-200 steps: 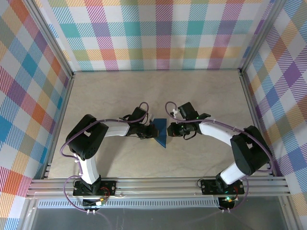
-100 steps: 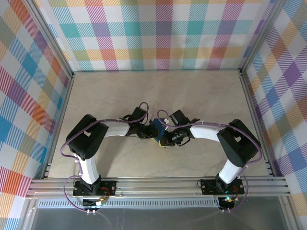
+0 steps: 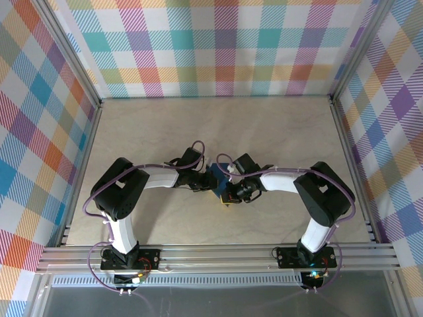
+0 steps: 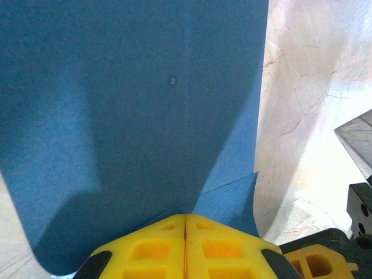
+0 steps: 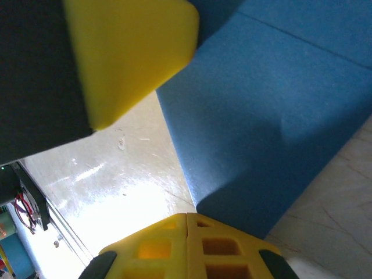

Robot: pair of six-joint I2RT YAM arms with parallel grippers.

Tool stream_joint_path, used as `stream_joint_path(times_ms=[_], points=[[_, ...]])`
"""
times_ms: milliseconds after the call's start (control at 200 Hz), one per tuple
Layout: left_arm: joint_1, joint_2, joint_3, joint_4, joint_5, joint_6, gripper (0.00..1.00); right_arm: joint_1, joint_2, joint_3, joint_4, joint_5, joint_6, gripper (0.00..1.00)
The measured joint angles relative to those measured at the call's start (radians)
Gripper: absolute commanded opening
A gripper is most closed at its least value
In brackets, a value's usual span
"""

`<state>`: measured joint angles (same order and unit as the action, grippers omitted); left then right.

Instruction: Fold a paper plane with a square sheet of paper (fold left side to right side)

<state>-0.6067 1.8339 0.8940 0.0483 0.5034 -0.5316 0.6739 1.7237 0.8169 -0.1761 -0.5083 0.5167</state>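
Creased dark-blue paper (image 4: pixel 133 116), partly folded

blue paper (image 4: pixel 133 116) cut off by top and left edges, mostly hidden overhead

Beige marbled tabletop (image 3: pixel 264 132), pastel plaid walls (image 3: pixel 218 46) on three sides, aluminium rail (image 3: pixel 218 254) along the near edge

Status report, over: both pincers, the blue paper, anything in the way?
Left pincer shut, tips at the blue paper. Right pincer shut, tips at its edge. Paper shows a folded flap. Pincers crowd each other, over.
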Motion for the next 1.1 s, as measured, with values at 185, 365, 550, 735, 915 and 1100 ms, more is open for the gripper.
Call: stream_joint_path(times_ms=[185, 365, 550, 735, 915, 1100], points=[[0.000, 0.000, 0.001, -0.002, -0.002, 0.000, 0.10, 0.000, 0.001, -0.007, 0.003, 0.003, 0.000, 0.04], [0.000, 0.000, 0.007, -0.015, -0.008, 0.000, 0.10, 0.000, 0.001, -0.013, 0.003, 0.005, 0.000, 0.04], [0.000, 0.002, 0.014, -0.024, -0.012, 0.000, 0.10, 0.000, 0.000, -0.022, 0.014, 0.006, 0.000, 0.04], [-0.001, 0.002, 0.017, -0.030, -0.016, -0.002, 0.10, -0.001, -0.024, -0.070, 0.061, 0.001, 0.001, 0.03], [-0.002, 0.003, 0.019, -0.035, -0.019, -0.011, 0.10, -0.003, -0.075, -0.126, 0.060, -0.009, 0.008, 0.02], [-0.002, 0.003, 0.018, -0.024, -0.026, -0.039, 0.10, -0.008, -0.166, -0.144, -0.038, -0.009, 0.007, 0.03]])
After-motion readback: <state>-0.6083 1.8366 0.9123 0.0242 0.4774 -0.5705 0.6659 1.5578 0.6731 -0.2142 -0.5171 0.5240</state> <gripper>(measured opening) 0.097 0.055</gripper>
